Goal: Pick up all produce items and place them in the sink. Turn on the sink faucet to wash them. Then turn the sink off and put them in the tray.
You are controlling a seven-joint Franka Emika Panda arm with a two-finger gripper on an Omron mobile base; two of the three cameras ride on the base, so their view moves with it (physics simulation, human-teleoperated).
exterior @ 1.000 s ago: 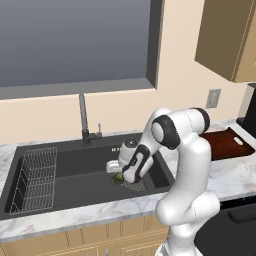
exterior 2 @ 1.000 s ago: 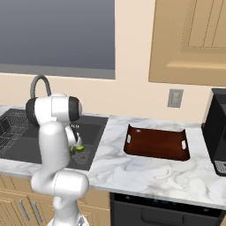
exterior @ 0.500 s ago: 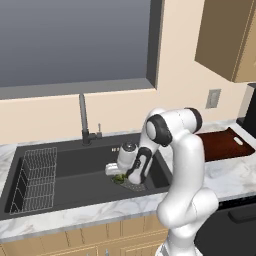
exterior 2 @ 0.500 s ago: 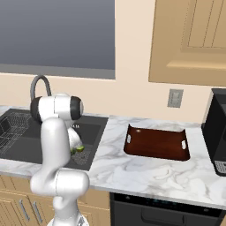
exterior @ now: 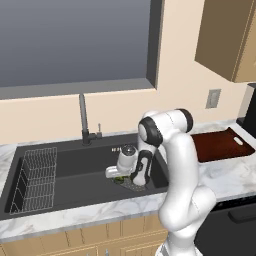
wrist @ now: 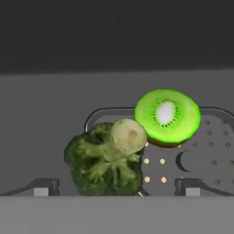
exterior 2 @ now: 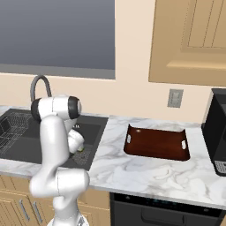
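Observation:
Two produce items lie together on the drain mesh of the black sink (exterior: 75, 167). In the hand view the dark green broccoli floret (wrist: 103, 167) lies stem up between my fingertips (wrist: 42, 188). The cut lime-green fruit (wrist: 167, 116) touches it on the right. My gripper (wrist: 116, 189) hangs just above the broccoli, open, holding nothing. In the left base view the gripper (exterior: 119, 175) is low inside the basin over the green items (exterior: 120, 179). The sink faucet (exterior: 82, 117) stands behind the basin. The reddish-brown tray (exterior 2: 156, 143) lies on the counter to the right.
A wire rack (exterior: 35, 180) fills the left end of the sink. The faucet's small lever (exterior: 99, 129) sits by its base. A dark appliance (exterior 2: 216, 132) stands at the far right of the marble counter (exterior 2: 145, 170), and a window is above the sink.
The arm's elbow has swung a little to the left while the hand stays low over the drain. The jaws stay open and the produce has not moved.

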